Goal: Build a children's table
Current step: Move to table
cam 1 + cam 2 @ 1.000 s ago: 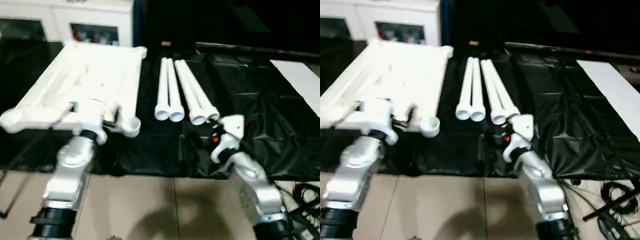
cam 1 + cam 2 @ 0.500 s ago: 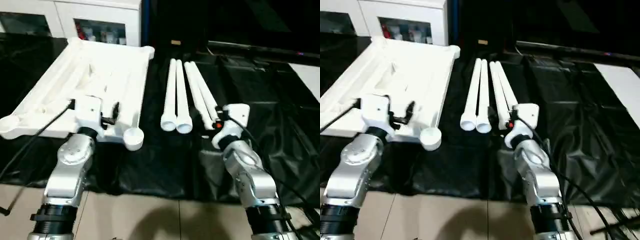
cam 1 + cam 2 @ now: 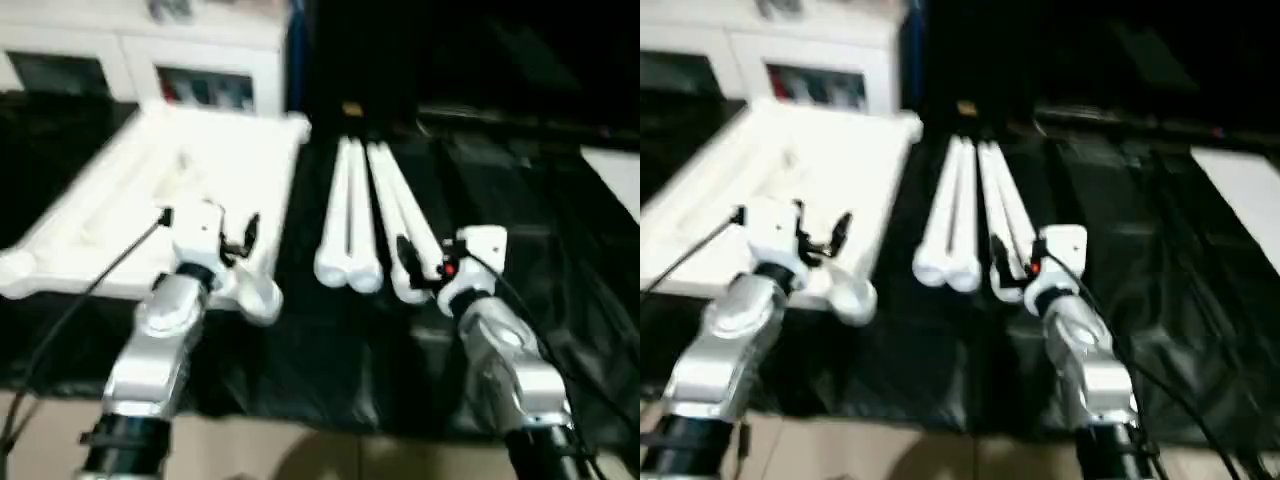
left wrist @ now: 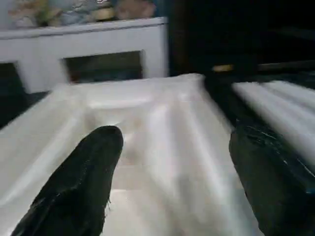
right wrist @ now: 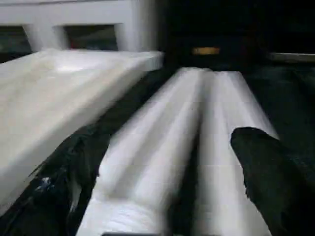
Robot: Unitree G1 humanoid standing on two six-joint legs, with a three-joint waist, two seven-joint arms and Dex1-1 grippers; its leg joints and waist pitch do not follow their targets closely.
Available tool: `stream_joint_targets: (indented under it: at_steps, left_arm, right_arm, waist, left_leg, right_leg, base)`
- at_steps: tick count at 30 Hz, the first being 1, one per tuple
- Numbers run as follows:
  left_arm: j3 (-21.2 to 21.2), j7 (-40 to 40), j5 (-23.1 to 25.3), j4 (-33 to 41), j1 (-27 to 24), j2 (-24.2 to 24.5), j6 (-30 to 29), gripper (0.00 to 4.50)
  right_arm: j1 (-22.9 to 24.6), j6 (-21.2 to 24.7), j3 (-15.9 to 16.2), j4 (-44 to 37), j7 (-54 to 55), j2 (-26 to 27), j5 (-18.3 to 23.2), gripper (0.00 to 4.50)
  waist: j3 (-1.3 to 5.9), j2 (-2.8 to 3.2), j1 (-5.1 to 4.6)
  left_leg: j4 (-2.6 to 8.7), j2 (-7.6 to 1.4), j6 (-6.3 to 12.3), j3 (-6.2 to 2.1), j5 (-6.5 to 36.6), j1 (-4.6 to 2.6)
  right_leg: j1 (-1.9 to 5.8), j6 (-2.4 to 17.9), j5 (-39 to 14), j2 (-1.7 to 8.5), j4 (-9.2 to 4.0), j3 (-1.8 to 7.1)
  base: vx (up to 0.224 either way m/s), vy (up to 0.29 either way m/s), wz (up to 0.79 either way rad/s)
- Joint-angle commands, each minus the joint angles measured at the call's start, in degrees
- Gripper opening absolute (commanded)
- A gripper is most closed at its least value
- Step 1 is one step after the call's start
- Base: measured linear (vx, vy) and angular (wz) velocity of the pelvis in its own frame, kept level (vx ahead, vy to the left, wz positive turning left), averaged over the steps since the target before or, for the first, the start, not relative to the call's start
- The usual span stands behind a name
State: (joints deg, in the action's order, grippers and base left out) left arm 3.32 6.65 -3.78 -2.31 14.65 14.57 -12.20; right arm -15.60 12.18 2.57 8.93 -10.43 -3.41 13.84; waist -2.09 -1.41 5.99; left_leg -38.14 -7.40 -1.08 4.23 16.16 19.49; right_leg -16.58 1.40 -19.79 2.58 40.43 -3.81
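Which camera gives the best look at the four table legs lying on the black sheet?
The left eye view: all four legs lie side by side there, full length, beside the top. The right eye view shows much the same. The right wrist view shows two legs close up between the open right end effector. The left wrist view catches them at its edge.

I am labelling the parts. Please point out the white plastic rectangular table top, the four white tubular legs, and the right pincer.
White plastic rectangular table top (image 3: 150, 200): left eye view, ribbed underside.
Four white tubular legs (image 3: 345, 215): left eye view, mid-shaft.
Right pincer (image 5: 170, 184): right wrist view, between its fingertips.
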Motion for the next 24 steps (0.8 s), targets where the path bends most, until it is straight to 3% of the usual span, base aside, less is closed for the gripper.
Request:
stream_joint_targets:
  at_steps: [1, 2, 3, 4, 5, 6, 7, 8, 9, 10, 11, 12, 13, 14, 15, 16, 17, 18, 19, 20, 21, 22, 23, 24]
  left_arm:
    - [-1.07, 0.03, -0.48, 0.20, 0.58, -1.93, 1.78, 3.96]
    - [-1.07, 0.03, -0.48, 0.20, 0.58, -1.93, 1.78, 3.96]
    - [-1.20, -0.25, 0.05, 0.05, 0.77, -1.75, 1.71, 3.96]
    - [-1.34, -0.44, 0.47, -0.05, 0.90, -1.58, 1.54, 3.96]
    - [-1.49, -0.39, 0.92, -0.32, 1.04, -1.42, 0.82, 3.96]
    - [-1.59, -0.34, 1.15, -0.50, 1.11, -1.33, 0.35, 3.96]
    - [-1.68, -0.11, 0.91, -0.62, 1.13, -1.38, 0.70, 3.96]
    - [-1.82, 0.09, 0.85, -0.62, 1.14, -1.34, 1.00, 3.96]
    - [-2.08, 0.40, 0.73, -0.57, 1.13, -1.25, 1.56, 3.96]
    - [-2.09, 0.43, 0.73, -0.56, 1.13, -1.25, 1.58, 3.96]
    - [-2.09, 0.57, 0.75, -0.51, 1.19, -1.28, 1.54, 3.96]
    - [-2.09, 0.57, 0.75, -0.51, 1.19, -1.28, 1.54, 3.96]
    - [-1.91, 0.76, 0.87, -0.47, 1.15, -1.44, 1.47, 3.96]
    - [-1.78, 1.01, 0.99, -0.42, 1.10, -1.56, 1.44, 3.96]
    - [-1.73, 1.10, 1.01, -0.41, 1.09, -1.57, 1.43, 3.96]
    - [-1.72, 1.14, 1.02, -0.41, 1.09, -1.56, 1.43, 3.96]
    - [-1.70, 1.23, 1.05, -0.41, 1.09, -1.54, 1.44, 3.96]
    - [-1.75, 1.40, 1.07, -0.39, 1.09, -1.39, 1.44, 3.96]
    - [-1.81, 1.48, 1.10, -0.38, 1.11, -1.24, 1.42, 3.96]
    - [-1.87, 1.55, 1.12, -0.37, 1.12, -1.11, 1.41, 3.96]
    - [-1.94, 1.62, 1.12, -0.35, 1.14, -0.95, 1.40, 3.96]
    - [-1.98, 1.69, 1.03, -0.39, 1.19, -0.80, 1.43, 3.96]
    - [-2.00, 1.71, 0.95, -0.45, 1.24, -0.73, 1.45, 3.96]
    - [-2.00, 1.71, 0.95, -0.45, 1.24, -0.73, 1.45, 3.96]
  right_arm:
    - [0.08, 1.09, -2.00, -0.62, 0.66, -1.91, -0.19, 4.50]
    - [0.08, 1.09, -2.00, -0.62, 0.66, -1.91, -0.19, 4.50]
    - [-0.06, 1.10, -2.10, -0.27, 0.97, -2.09, -0.44, 4.50]
    - [-0.15, 1.09, -2.15, -0.03, 1.20, -2.23, -0.65, 4.50]
    - [-0.08, 1.05, -2.26, -0.06, 1.27, -2.35, -0.55, 4.50]
    - [-0.02, 1.03, -2.36, -0.10, 1.26, -2.41, -0.44, 4.50]
    - [0.07, 0.93, -2.65, -0.22, 1.19, -2.34, -0.34, 4.50]
    - [0.12, 1.13, -2.77, -0.31, 0.99, -2.30, -0.16, 4.50]
    - [0.21, 1.49, -2.95, -0.43, 0.65, -2.24, 0.11, 4.50]
    - [0.21, 1.50, -2.99, -0.45, 0.63, -2.21, 0.07, 4.50]
    - [0.24, 1.55, -3.23, -0.55, 0.49, -1.90, -0.23, 4.50]
    - [0.24, 1.55, -3.23, -0.55, 0.49, -1.90, -0.23, 4.50]
    - [0.28, 1.53, -3.00, -0.63, 0.61, -1.94, -0.47, 4.50]
    - [0.31, 1.70, -2.79, -0.70, 0.78, -1.98, -0.55, 4.50]
    - [0.31, 1.76, -2.62, -0.72, 0.86, -2.06, -0.67, 4.50]
    - [0.30, 1.73, -2.52, -0.70, 0.87, -2.12, -0.75, 4.50]
    - [0.28, 1.68, -2.30, -0.67, 0.89, -2.22, -0.91, 4.50]
    - [0.28, 1.72, -2.18, -0.61, 0.91, -2.24, -0.92, 4.50]
    - [0.28, 1.77, -2.18, -0.56, 0.84, -2.20, -0.87, 4.50]
    - [0.28, 1.83, -2.19, -0.52, 0.78, -2.17, -0.82, 4.50]
    - [0.27, 1.92, -2.21, -0.47, 0.70, -2.11, -0.74, 4.50]
    - [0.23, 2.16, -2.31, -0.44, 0.60, -1.98, -0.81, 4.50]
    - [0.19, 2.30, -2.38, -0.41, 0.52, -1.90, -0.90, 4.50]
    - [0.19, 2.30, -2.38, -0.41, 0.52, -1.90, -0.90, 4.50]
  waist:
    - [4.22, 2.40, -2.16]
    - [4.37, 2.02, -1.82]
    - [4.11, 0.62, -1.40]
    - [4.03, -0.15, -1.16]
    - [3.69, -3.14, -0.65]
    - [3.40, -3.70, 0.82]
    - [3.98, -3.78, 0.66]
    - [4.26, -3.31, 0.44]
    - [3.81, -2.65, -0.31]
    - [3.69, -2.46, -0.39]
    - [3.68, -1.94, -0.02]
    - [3.68, -1.94, -0.02]
    - [2.85, -2.75, 1.55]
    - [1.90, -2.68, 2.95]
    - [1.68, -1.48, 3.35]
    - [1.75, -1.44, 2.81]
    - [1.55, -0.85, 2.29]
    - [1.57, -0.02, 1.08]
    - [2.10, 0.41, -0.17]
    - [2.17, 1.89, -2.49]
    - [2.07, 1.79, -2.83]
    - [1.88, 1.63, -3.15]
    - [1.83, 0.72, -3.48]
    - [2.02, 0.24, -3.53]
  left_leg:
    - [5.87, -7.90, 21.59, -6.53, -15.75, -7.64]
    - [5.30, -7.68, 22.60, -5.95, -22.29, -7.43]
    - [4.98, -6.99, 23.36, -3.57, -33.19, -5.21]
    - [4.15, -5.84, 22.38, -2.20, -36.41, -3.94]
    - [2.15, -1.45, 15.73, 1.26, -26.65, -0.69]
    - [1.71, -0.12, 9.26, 1.70, -11.89, 0.68]
    - [2.32, -1.03, 7.18, 1.04, -11.58, 1.12]
    - [3.68, -1.40, 4.81, 1.08, -14.06, 1.76]
    - [4.14, -1.48, 4.68, 1.49, -13.32, 1.80]
    - [4.17, -1.55, 5.27, 1.60, -11.97, 1.86]
    - [1.50, -1.62, 3.43, 4.12, -3.82, -0.62]
    - [1.50, -1.62, 3.43, 4.12, -3.82, -0.62]
    - [-0.26, -0.66, 0.08, 3.91, 6.30, -0.09]
    - [-2.64, -1.09, -1.34, 2.32, 9.72, 0.21]
    - [-2.88, -3.15, 1.21, -1.53, 6.08, 1.97]
    - [-2.42, -2.97, 1.74, -2.06, 4.91, 2.30]
    - [0.71, -1.67, 3.83, -1.65, 4.05, 1.82]
    - [4.55, -1.98, 7.40, -0.20, 9.08, -1.01]
    - [6.56, -1.74, 9.98, 0.40, 11.00, -2.45]
    - [10.23, -1.75, 15.38, 0.44, 12.71, -2.42]
    - [11.62, -2.33, 17.05, 0.60, 13.68, -1.78]
    - [11.52, -2.75, 20.13, -0.29, 12.46, -2.01]
    - [11.81, -3.05, 18.17, -0.07, 13.40, -2.80]
    - [12.09, -2.85, 15.72, -0.09, 14.24, -2.92]
  right_leg:
    - [-8.38, -4.17, 0.72, 1.14, 3.14, -0.39]
    - [-9.45, -5.26, 3.83, 1.47, 3.24, -0.26]
    - [-9.88, -5.65, 11.35, 2.24, 1.25, 1.13]
    - [-9.59, -4.36, 16.76, 3.17, -1.07, 2.20]
    - [-6.20, -3.75, 24.12, 5.57, -6.59, 5.47]
    - [-4.41, -3.43, 12.73, 8.69, -8.25, 8.59]
    - [-3.43, -0.41, 14.84, 9.17, -7.54, 8.63]
    - [-2.56, 4.37, 22.79, 7.25, -6.17, 6.78]
    - [-2.99, 8.37, 23.53, 6.43, -6.31, 6.01]
    - [-2.89, 10.08, 21.61, 6.73, -6.61, 6.01]
    - [-4.45, 13.40, 9.02, 7.15, -10.17, 10.55]
    - [-4.45, 13.40, 9.02, 7.15, -10.17, 10.55]
    - [-2.83, 15.46, -3.75, 7.85, -12.28, 14.82]
    - [-2.46, 14.67, -17.37, 9.97, -14.61, 18.29]
    - [-1.69, 14.85, -21.87, 14.51, -15.11, 16.83]
    - [-1.84, 13.92, -22.52, 13.82, -14.82, 15.88]
    - [-2.87, 11.78, -24.60, 9.84, -14.19, 13.27]
    - [-5.51, 9.30, -23.23, 5.86, -12.54, 9.47]
    - [-6.42, 8.33, -17.93, 2.90, -10.41, 6.66]
    - [-8.05, 5.62, -6.94, -0.98, -3.61, 0.50]
    - [-7.88, 4.36, -3.04, -1.01, -0.28, -1.39]
    - [-8.54, 1.83, 0.42, 0.04, 2.08, -3.26]
    - [-8.16, -0.09, 2.00, 1.42, 1.27, -3.88]
    - [-7.39, -0.15, 1.75, 2.36, 0.23, -3.28]
  base:
    - [0.150, 0.013, -0.03]
    - [0.081, 0.018, 0.01]
    - [0.062, -0.001, -0.01]
    - [0.062, -0.001, -0.01]
    - [0.051, -0.037, 0.06]
    - [0.002, -0.054, 0.12]
    - [0.002, -0.054, 0.12]
    - [-0.019, -0.060, 0.06]
    - [0.000, 0.000, 0.00]
    - [0.000, 0.000, 0.00]
    - [0.000, 0.000, 0.00]
    - [-0.064, 0.038, -0.22]
    - [-0.064, 0.038, -0.22]
    - [-0.077, 0.094, -0.43]
    - [-0.090, 0.169, -0.33]
    - [-0.090, 0.169, -0.33]
    - [-0.106, 0.218, -0.09]
    - [-0.097, 0.241, 0.07]
    - [-0.097, 0.241, 0.07]
    - [-0.105, 0.270, 0.12]
    - [-0.110, 0.237, 0.06]
    - [-0.110, 0.237, 0.06]
    - [-0.092, 0.191, -0.01]
    - [-0.084, 0.176, -0.08]
